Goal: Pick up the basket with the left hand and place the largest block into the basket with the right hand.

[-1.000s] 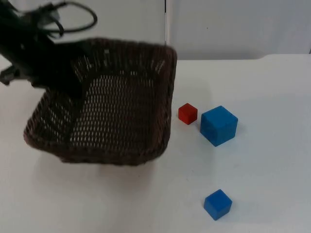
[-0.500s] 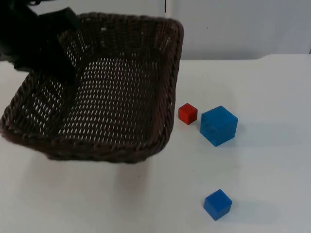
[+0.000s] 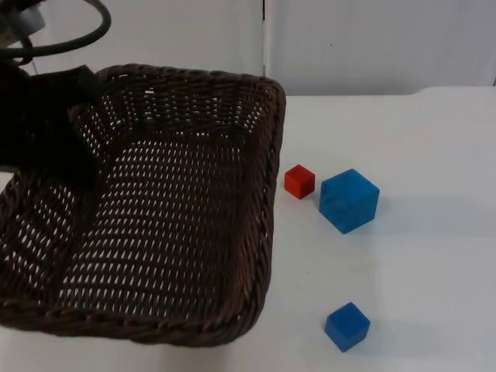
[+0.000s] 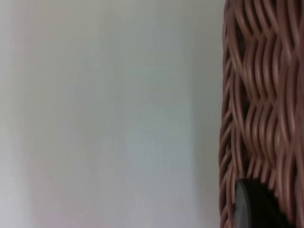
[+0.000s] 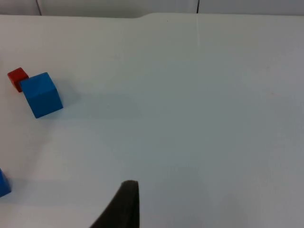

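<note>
Dark brown woven wicker basket (image 3: 178, 232) lifted at frame left, left gripper (image 3: 46, 147) clamped on its upper-left rim, large blue cube (image 3: 349, 201) at centre right on white table (image 3: 434, 232), touching small red cube (image 3: 299, 181), right gripper's opening cannot be told.

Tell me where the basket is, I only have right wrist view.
Observer: The basket is held at its far-left rim by the left gripper.
Operator: Anything in it? My right gripper waits above the table.
Observer: Nothing; only its woven floor shows.
Operator: Gap to the blocks?
Observer: Its right rim stands beside the red block, apart from it; the largest blue block lies just beyond.
</note>
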Controlling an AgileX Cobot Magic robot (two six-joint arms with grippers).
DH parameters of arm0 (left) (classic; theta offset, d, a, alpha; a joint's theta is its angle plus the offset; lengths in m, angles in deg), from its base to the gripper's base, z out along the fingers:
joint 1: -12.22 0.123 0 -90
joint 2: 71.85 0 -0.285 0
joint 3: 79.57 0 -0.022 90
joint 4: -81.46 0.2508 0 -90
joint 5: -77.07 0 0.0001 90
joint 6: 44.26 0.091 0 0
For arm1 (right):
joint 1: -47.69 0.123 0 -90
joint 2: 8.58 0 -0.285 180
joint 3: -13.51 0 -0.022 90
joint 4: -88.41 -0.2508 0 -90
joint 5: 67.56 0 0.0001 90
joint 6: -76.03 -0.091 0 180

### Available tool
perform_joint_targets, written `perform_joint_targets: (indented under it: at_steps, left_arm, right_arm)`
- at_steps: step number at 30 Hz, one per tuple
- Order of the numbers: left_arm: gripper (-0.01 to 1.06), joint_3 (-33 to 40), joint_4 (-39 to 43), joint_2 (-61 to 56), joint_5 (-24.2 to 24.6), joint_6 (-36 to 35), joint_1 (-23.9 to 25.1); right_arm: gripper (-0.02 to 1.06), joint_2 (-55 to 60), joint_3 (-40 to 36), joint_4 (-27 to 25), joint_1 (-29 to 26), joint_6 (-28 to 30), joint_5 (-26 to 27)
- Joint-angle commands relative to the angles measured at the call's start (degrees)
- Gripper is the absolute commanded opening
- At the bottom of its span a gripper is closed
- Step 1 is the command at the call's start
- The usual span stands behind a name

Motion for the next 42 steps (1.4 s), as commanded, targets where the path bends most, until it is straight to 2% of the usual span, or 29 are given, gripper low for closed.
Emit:
perform_joint_targets:
  at_steps: [1,7,33,36,42]
  left_arm:
    - [0.00,1.7,-2.8,-2.3,0.0,0.3,-0.1]
    - [0.00,4.3,-3.1,-4.7,-1.2,0.4,-0.1]
    - [0.00,4.4,-4.5,-4.7,-0.5,0.4,-0.1]
    - [0.00,4.4,-4.5,-4.7,-0.1,0.4,-0.1]
    - [0.00,4.4,-4.7,-4.7,0.3,0.4,-0.1]
  right_arm:
    - [1.05,-0.1,-0.1,0.1,-0.3,0.9,0.3]
    - [1.05,-0.1,-0.1,0.1,-0.3,0.9,0.3]
    - [1.05,-0.1,0.4,-0.2,-0.3,0.9,1.0]
    - [1.05,0.0,1.9,0.7,-0.3,0.9,3.1]
    - [1.05,8.6,4.7,1.2,-0.3,0.9,6.2]
